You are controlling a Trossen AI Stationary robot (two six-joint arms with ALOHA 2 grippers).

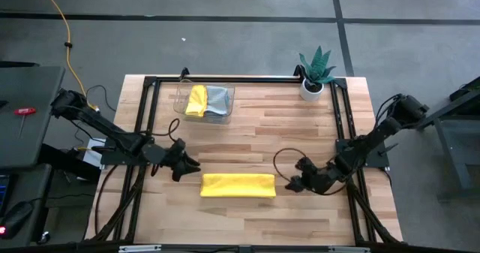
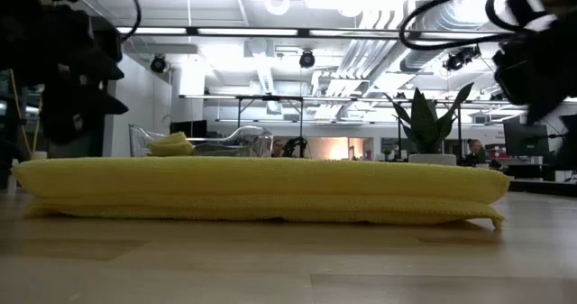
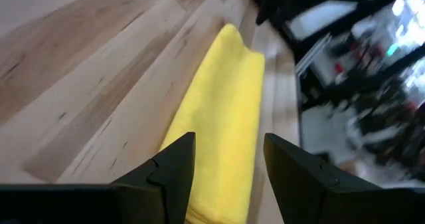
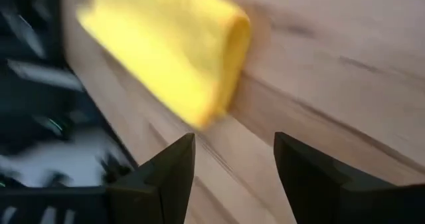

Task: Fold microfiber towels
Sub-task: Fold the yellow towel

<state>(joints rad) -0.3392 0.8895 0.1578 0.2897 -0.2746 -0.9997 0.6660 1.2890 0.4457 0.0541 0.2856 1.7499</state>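
A yellow microfiber towel (image 1: 237, 185) lies folded into a long flat strip on the wooden table, near its front edge; the low view shows its stacked layers (image 2: 261, 191). My left gripper (image 1: 185, 166) stands open just off the strip's left end, pointing at it (image 3: 226, 111). My right gripper (image 1: 292, 182) stands open just off the right end, where the fold's rounded edge (image 4: 219, 58) shows. Both are apart from the cloth. Another yellow towel (image 1: 196, 100) and a grey one (image 1: 218, 100) lie in a clear tray.
The clear plastic tray (image 1: 180, 103) stands at the table's far side, left of centre. A potted green plant (image 1: 315, 74) is at the far right corner. Black frame rails (image 1: 146, 118) run along the table's left and right sides. Bare wood lies between tray and folded towel.
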